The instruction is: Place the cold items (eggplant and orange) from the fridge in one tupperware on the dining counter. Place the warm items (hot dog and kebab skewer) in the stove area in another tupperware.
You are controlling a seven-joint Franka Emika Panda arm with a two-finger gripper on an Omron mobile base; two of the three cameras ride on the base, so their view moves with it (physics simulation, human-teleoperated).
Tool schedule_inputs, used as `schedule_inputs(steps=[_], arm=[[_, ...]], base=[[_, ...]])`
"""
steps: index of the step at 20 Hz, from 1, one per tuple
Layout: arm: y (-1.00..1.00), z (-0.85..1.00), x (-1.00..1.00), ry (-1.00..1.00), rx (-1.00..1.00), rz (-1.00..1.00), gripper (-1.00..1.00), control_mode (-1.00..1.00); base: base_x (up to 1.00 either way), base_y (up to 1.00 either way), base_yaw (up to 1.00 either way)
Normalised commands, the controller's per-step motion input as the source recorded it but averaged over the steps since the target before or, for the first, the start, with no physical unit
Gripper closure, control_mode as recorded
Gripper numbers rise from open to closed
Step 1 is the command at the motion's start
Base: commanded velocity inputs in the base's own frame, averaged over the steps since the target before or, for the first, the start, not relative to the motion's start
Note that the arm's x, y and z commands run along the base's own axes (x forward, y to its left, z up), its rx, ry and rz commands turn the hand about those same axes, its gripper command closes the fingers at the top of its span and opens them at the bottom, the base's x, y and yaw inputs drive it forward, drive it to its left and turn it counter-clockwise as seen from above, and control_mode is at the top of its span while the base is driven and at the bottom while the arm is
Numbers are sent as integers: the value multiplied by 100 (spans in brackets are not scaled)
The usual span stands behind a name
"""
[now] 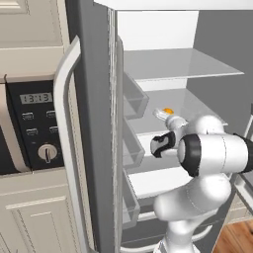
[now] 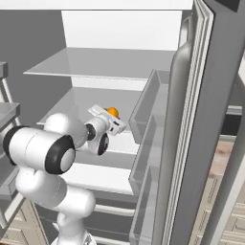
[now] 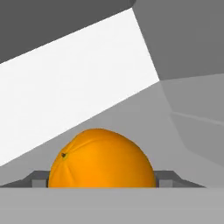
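The fridge (image 1: 94,123) (image 2: 210,119) stands open, white inside. The orange (image 1: 168,110) (image 2: 113,111) (image 3: 101,157), a bright ball, is over the middle glass shelf (image 1: 192,104) (image 2: 81,103). My gripper (image 1: 166,114) (image 2: 111,117) (image 3: 103,180) reaches into the fridge and is shut on the orange. In the hand view both dark fingertips (image 3: 38,179) press against its sides. I cannot tell whether the orange rests on the shelf or hangs just above it. The eggplant, the tupperware, the hot dog and the kebab skewer are out of view.
Clear door bins (image 1: 132,148) (image 2: 148,124) line the open door close beside the arm. Another glass shelf (image 1: 183,64) (image 2: 110,62) lies above the gripper. A cream cabinet with a black oven panel (image 1: 37,123) stands left of the fridge's long curved handle (image 1: 64,148).
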Motion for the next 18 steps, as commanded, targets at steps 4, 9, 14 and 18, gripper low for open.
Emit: schedule_inputs(steps=[4,9,14,18], arm=[[0,60,-100,33,15,23,100,-100],[-11,99,-100,39,20,26,100,-100],[-52,100,-100,36,19,6,100,-100],[-53,83,-100,32,0,0,100,-100]], base=[[0,0,0],[0,0,0],[0,0,0],[0,0,0]])
